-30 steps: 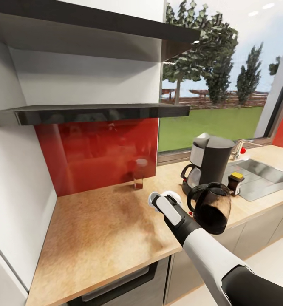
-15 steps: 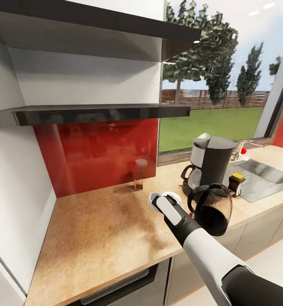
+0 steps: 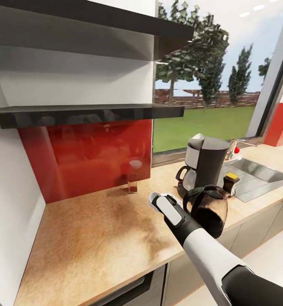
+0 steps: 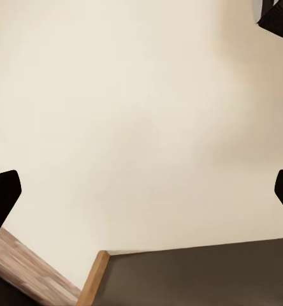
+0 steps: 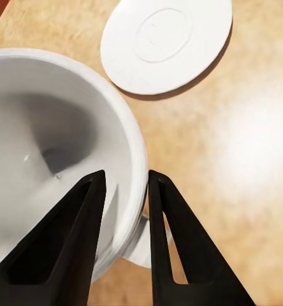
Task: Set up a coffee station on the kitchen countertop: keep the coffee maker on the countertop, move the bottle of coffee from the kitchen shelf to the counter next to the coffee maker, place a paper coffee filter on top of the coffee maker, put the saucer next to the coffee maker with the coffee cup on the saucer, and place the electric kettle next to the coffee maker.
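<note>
Right end effector [image 5: 122, 191] pinches coffee cup [image 5: 52, 146] rim.

**Countertop and the items resting on it**

The wooden countertop [image 3: 94, 229] bore a coffee maker [image 3: 205, 163], a dark electric kettle [image 3: 209, 210] just before it, a small bottle [image 3: 231, 182] beside the sink [image 3: 260, 174], a glass jar [image 3: 133, 176], and a white saucer [image 5: 167, 41].

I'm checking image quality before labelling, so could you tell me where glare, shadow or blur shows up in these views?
Head view: the red backsplash mirrors the room, and the glass bottle in front of it is faint. Right wrist view: the saucer casts a soft shadow, a bright patch washes out the countertop, and the cup, pinched at its rim by the right gripper, looks soft. Left wrist view: a plain cream surface.
</note>
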### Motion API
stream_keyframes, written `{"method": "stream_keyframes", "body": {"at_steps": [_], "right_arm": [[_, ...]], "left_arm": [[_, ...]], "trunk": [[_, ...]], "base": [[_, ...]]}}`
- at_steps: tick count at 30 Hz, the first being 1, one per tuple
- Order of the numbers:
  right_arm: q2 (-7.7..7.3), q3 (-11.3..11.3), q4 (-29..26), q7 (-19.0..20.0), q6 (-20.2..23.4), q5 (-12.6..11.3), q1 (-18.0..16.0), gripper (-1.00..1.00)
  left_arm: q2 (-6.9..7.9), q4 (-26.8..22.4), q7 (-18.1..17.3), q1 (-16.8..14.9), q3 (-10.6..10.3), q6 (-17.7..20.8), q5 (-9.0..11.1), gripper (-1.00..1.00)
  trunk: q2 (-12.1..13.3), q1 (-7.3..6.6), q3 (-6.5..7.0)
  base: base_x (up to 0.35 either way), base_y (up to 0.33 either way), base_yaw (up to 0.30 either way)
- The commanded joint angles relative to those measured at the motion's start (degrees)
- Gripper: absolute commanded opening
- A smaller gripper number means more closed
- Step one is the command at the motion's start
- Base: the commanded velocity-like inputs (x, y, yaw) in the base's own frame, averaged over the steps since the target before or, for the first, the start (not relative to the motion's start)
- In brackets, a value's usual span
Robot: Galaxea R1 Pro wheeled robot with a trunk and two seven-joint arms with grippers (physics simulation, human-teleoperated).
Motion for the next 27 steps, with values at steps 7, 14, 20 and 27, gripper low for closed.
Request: {"method": "stream_keyframes", "body": {"at_steps": [7,14,20,27], "right_arm": [[0.0,0.1,0.0,-0.2,0.4,0.0,0.0,-1.0],[0.0,0.0,0.0,-0.2,0.4,0.0,0.0,-1.0],[0.0,0.0,0.0,-0.2,0.3,0.0,0.0,-1.0],[0.0,0.0,0.0,-0.2,0.3,0.0,0.0,-1.0]], "left_arm": [[0.0,0.1,0.1,0.0,-0.5,-0.3,0.6,1.0],[-0.08,0.1,0.1,0.0,-0.5,-0.3,0.6,1.0],[-0.09,0.1,0.1,0.0,-0.4,-0.2,0.6,1.0],[-0.09,0.1,0.1,0.0,-0.4,-0.2,0.6,1.0]], "trunk": [[-0.1,0.03,-0.06],[-0.1,0.03,-0.06],[-0.1,0.03,-0.06],[-0.1,0.03,-0.06]], "base": [[0.003,0.0,-0.002],[0.082,0.0,0.0],[0.014,0.0,0.0],[0.076,0.0,-0.001]]}}
